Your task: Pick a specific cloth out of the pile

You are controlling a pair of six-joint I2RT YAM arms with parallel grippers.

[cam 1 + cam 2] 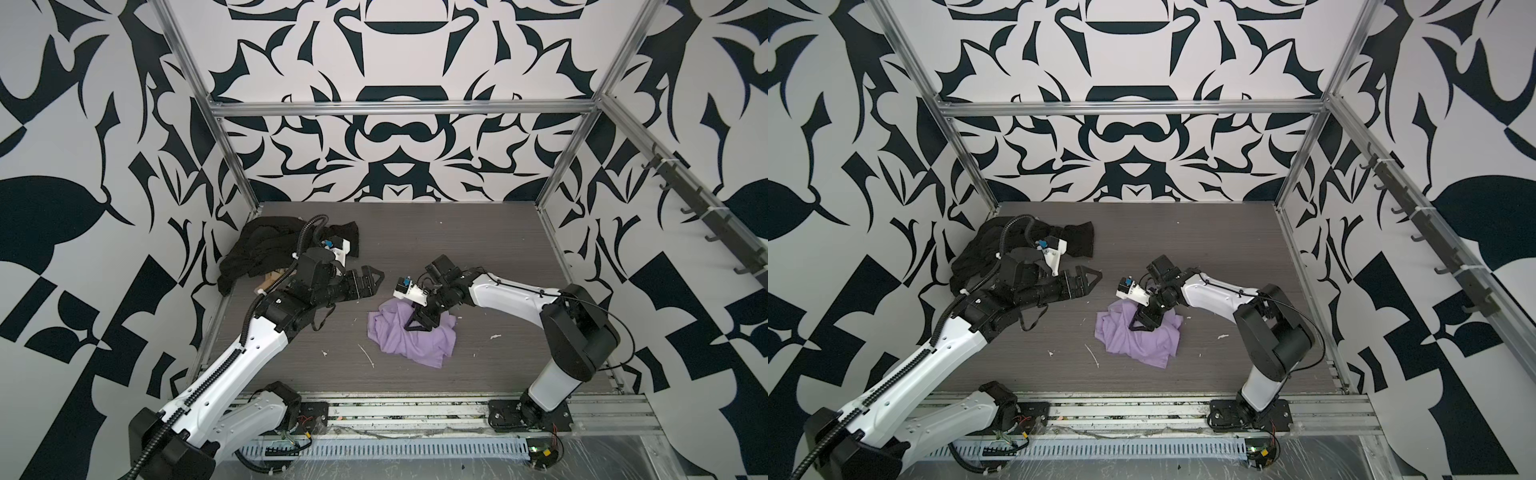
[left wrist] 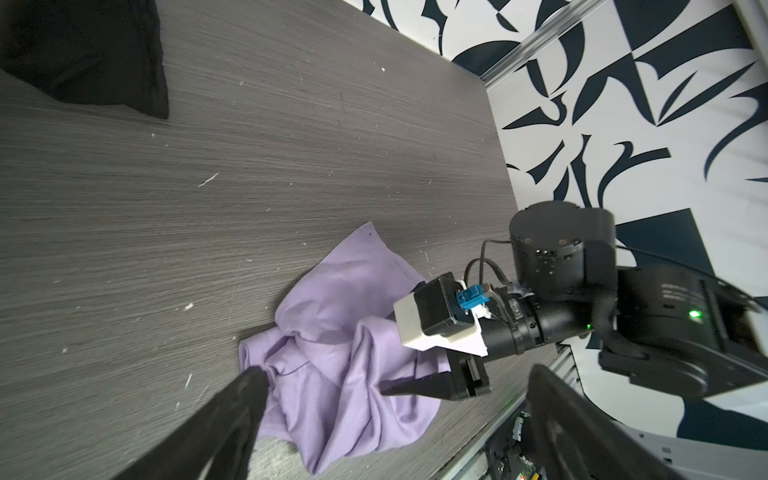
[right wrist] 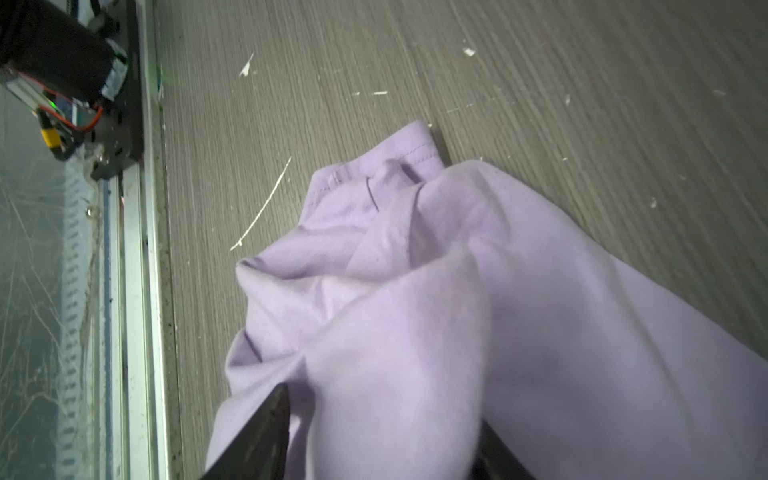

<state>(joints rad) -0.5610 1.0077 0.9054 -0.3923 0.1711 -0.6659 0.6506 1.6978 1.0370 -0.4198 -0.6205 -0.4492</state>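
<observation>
Far left, pile point(image 1: 241, 266): black cloth point(image 1: 270, 237), half hidden behind your left arm point(image 1: 232, 374); tan-orange cloth point(image 1: 272, 278), a sliver only. Next, left gripper point(image 1: 376, 282): jaws wide, empty. Centre, lilac cloth point(image 1: 415, 345), well apart from the pile. On it, right gripper point(image 1: 419, 328): fingertips buried in a fold; you cannot tell whether they pinch.

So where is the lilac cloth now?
In both top views the lilac cloth lies at the table's middle under the right claw, apart from the black cloth back left.
</observation>
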